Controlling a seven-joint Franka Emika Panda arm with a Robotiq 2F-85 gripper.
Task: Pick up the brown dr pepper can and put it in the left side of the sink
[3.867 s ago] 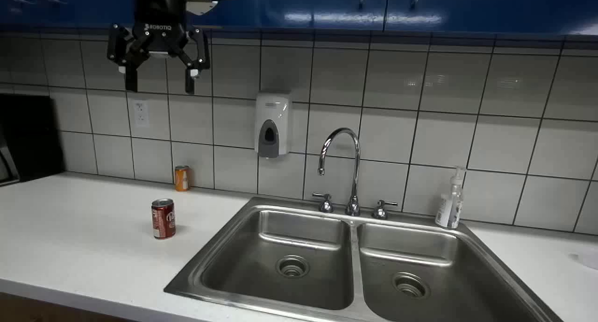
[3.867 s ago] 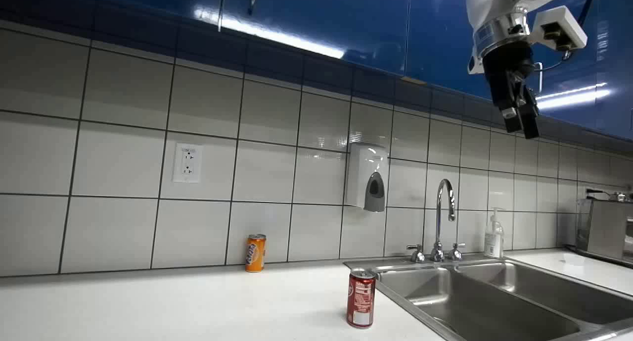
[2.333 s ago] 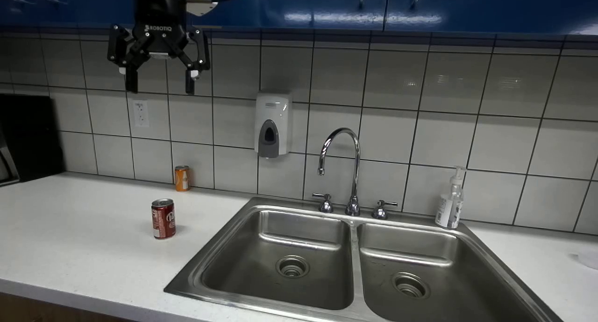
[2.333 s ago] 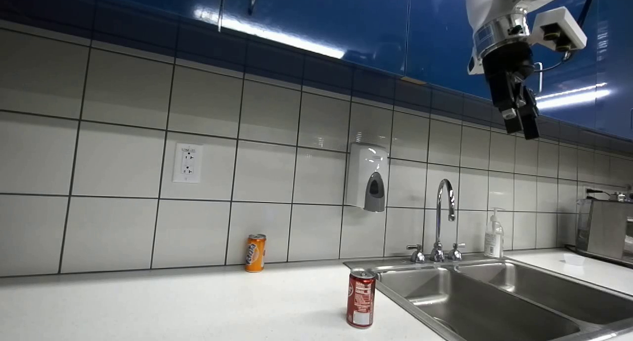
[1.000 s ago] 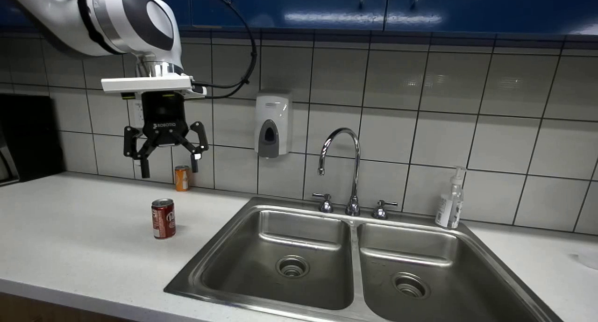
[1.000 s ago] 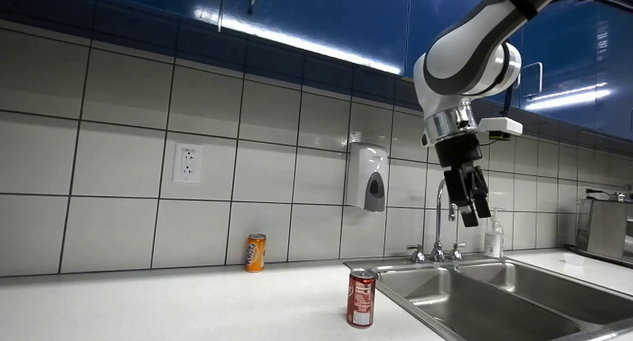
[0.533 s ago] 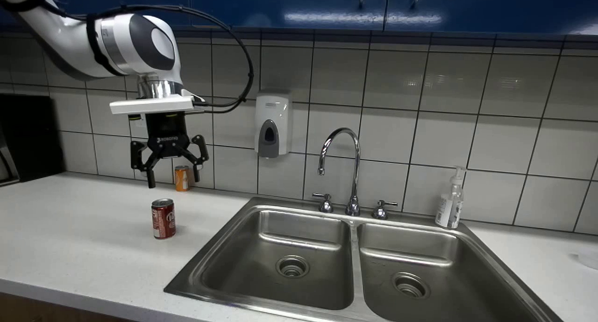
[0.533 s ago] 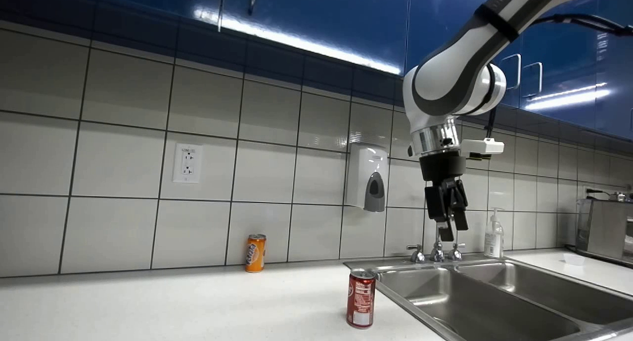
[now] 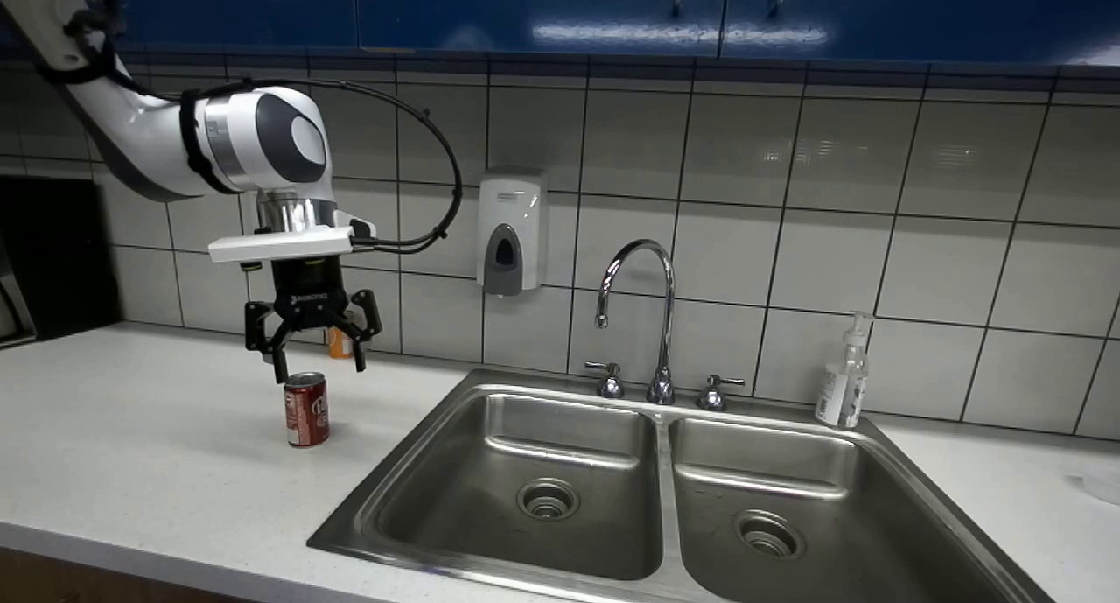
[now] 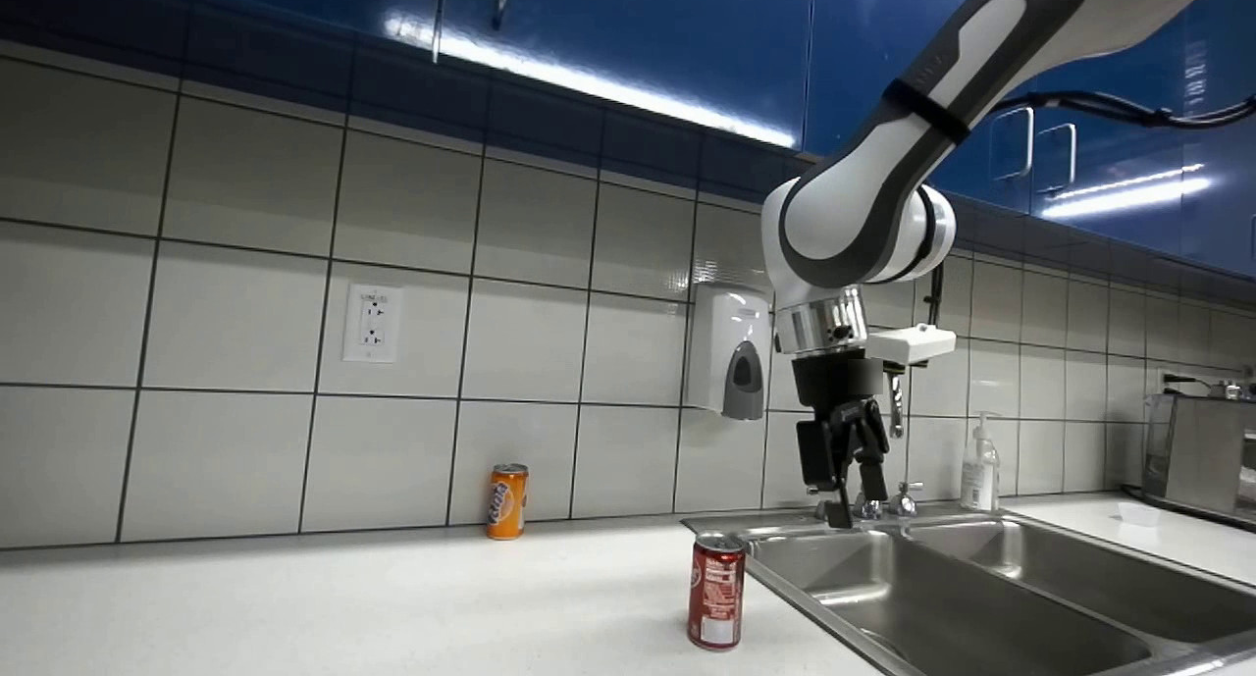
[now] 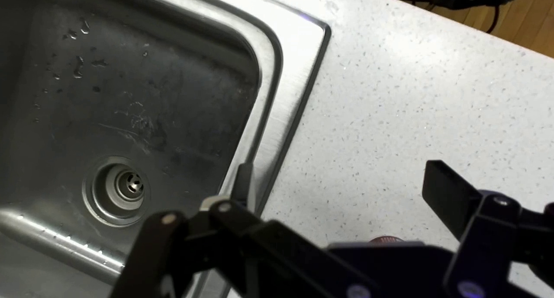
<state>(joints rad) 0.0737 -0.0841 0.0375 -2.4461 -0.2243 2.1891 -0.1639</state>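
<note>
The brown dr pepper can stands upright on the white counter, left of the sink. It also stands near the sink edge in an exterior view. In the wrist view only a red sliver of it shows behind the gripper body. My gripper is open and empty, fingers pointing down, above the can's height and apart from it. It also shows in an exterior view and the wrist view. The left side of the sink holds nothing visible; its drain shows in the wrist view.
An orange can stands by the tiled wall, partly hidden behind the gripper in an exterior view. A tall faucet rises behind the sink divider. A pump bottle stands at the back right. A soap dispenser hangs on the wall.
My gripper has come down from below the blue cabinets to just above the can's height, still lowering over the last half second. The fingers stay open. Both cans have not moved.
</note>
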